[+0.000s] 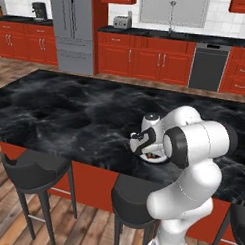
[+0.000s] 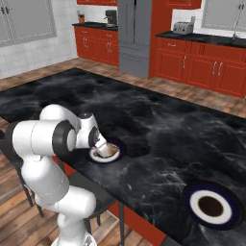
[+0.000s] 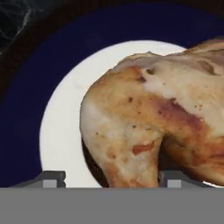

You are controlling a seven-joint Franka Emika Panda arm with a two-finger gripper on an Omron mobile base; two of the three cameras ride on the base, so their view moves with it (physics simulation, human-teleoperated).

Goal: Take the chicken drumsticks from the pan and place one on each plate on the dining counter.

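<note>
A golden-brown chicken drumstick (image 3: 148,113) lies on a navy-rimmed plate (image 3: 57,118) with a white ring around a dark brown centre. My gripper (image 3: 113,179) hangs just above it, open, its tips standing apart on either side of the meat's lower end. In the right base view the gripper (image 2: 101,153) points down at this plate (image 2: 115,154) near the front edge of the dining counter (image 2: 158,120). A second plate (image 2: 211,205) sits to the right, with a dark brown middle I cannot make out. From the left, the hand (image 1: 145,145) covers most of the plate (image 1: 154,160). The pan is out of view.
Black bar stools (image 1: 35,171) (image 1: 134,200) stand along the near side of the counter (image 1: 70,112), beside my base. Red cabinets, a grey fridge (image 1: 73,27) and a dishwasher (image 1: 209,67) line the far wall across a wooden floor.
</note>
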